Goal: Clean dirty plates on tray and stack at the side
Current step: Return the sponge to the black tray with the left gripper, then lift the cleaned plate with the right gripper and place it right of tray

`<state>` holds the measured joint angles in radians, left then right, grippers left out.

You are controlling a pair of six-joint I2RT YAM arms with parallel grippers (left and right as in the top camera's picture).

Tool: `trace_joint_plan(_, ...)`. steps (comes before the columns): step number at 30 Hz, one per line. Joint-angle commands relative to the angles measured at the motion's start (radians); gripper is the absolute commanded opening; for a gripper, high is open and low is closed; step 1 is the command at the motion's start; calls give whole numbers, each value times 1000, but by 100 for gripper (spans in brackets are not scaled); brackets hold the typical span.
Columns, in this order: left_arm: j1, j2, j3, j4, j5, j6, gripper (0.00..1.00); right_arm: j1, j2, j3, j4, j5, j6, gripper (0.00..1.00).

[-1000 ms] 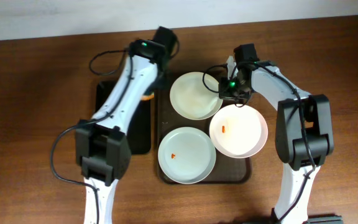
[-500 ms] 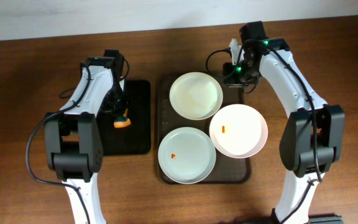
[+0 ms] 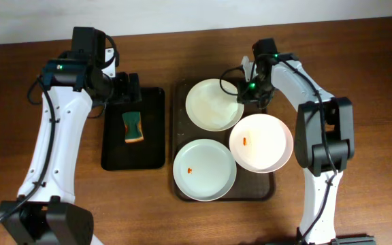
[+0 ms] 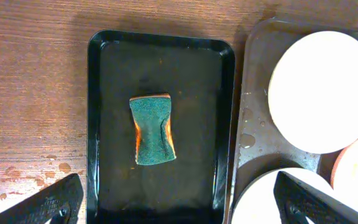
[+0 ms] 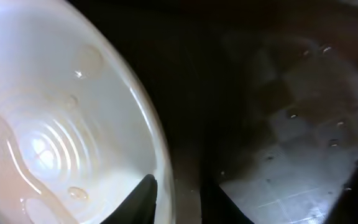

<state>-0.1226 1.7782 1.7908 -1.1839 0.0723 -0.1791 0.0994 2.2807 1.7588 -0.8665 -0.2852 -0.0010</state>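
Three white plates lie on the dark brown tray (image 3: 180,194). The far plate (image 3: 213,105) looks wet and shows no smear. The right plate (image 3: 263,144) and the near plate (image 3: 205,170) each carry a small orange smear. My right gripper (image 3: 248,95) stands narrowly open astride the far plate's rim (image 5: 160,143), one finger (image 5: 143,198) inside the plate and the other outside it. My left gripper (image 3: 126,92) hangs wide open over the black tray, its fingers (image 4: 48,202) apart, above the green-and-orange sponge (image 4: 153,129), which lies loose.
The small black glossy tray (image 3: 152,146) sits left of the brown tray, almost touching it. Water drops lie on the brown tray's floor (image 5: 303,124). A pale wall runs along the table's far edge (image 3: 196,30).
My left arm swung from the plates to the black tray, opened and left the sponge lying there. My right gripper stayed at the far plate's rim and its jaws parted a little.
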Motion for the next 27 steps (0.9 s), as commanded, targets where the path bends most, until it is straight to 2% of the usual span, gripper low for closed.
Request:
trace_joint_plan(1, 6, -6, 1, 2, 7, 2, 96, 6, 7, -12, -16, 10, -3, 17)
trace_joint_plan(2, 6, -6, 1, 2, 7, 2, 95, 6, 7, -18, -11, 10, -3, 15)
trace_joint_plan(3, 6, -6, 1, 0, 7, 3, 95, 6, 7, -21, -8, 9, -2, 4)
trace_joint_plan(8, 6, -52, 1, -8, -3, 21, 89, 5, -69, 13, -5, 9, 16, 4)
trace_joint_plan(11, 8, -126, 1, -5, -69, 21, 93, 18, -178, 26, -19, 10, 16, 4)
trace_joint_plan(12, 8, -152, 1, -6, -99, 21, 100, 32, -225, 26, -19, 12, 16, 4)
trace_joint_plan(13, 8, -164, 1, -6, -116, 21, 100, 47, -259, 26, -20, 33, 16, 4)
trace_joint_plan(18, 8, -171, 1, -15, -130, 21, 100, 204, -332, 26, -19, 285, 0, 4)
trace_joint_plan(24, 8, -171, 1, -22, -130, 21, 100, 396, -327, 26, 76, 303, 1, 4)
trace_joint_plan(27, 8, -171, 1, -29, -130, 21, 100, 484, -293, 24, 149, 486, 0, 4)
